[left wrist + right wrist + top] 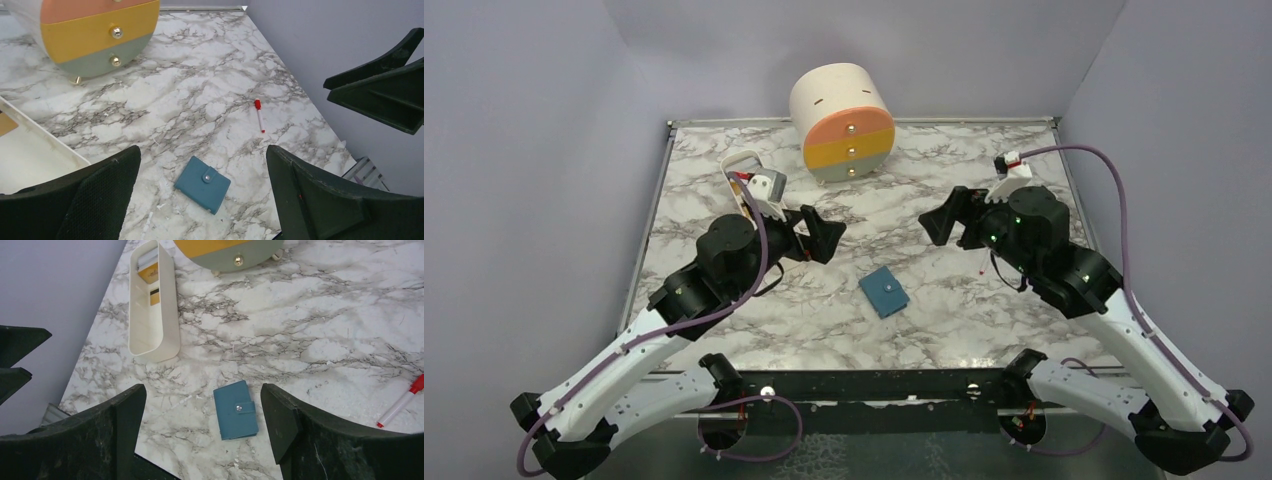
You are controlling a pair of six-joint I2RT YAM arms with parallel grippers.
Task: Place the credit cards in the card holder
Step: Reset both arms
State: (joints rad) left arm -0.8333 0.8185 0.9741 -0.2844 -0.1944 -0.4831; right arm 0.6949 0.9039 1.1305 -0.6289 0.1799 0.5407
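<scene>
Left pincer [202, 150], right pincer [202, 390] seen released, empty. Card holder [235, 410] laid shut mid-tabletop [325, 315]; credit cards [150, 275] kept in white tray [172, 325]. Insertion likely blocked by closed snap; thin cards easily slipped.

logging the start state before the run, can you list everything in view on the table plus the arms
card holder: one, blue with a silvery snap stud, closed, flat on the table between the two grippers
credit cards: about three visible, gold and grey, one with a dark stripe, lying at the far end of the tray
tray: one, white, long with oval ends, far left of the table
drawer unit: one, cream cylinder with orange, yellow and grey drawers, far centre
marker: one, white with red cap, lying on the right side
table: one, grey-veined white marble
left gripper: one, black, open, empty, above the table
right gripper: one, black, open, empty, above the table
</scene>
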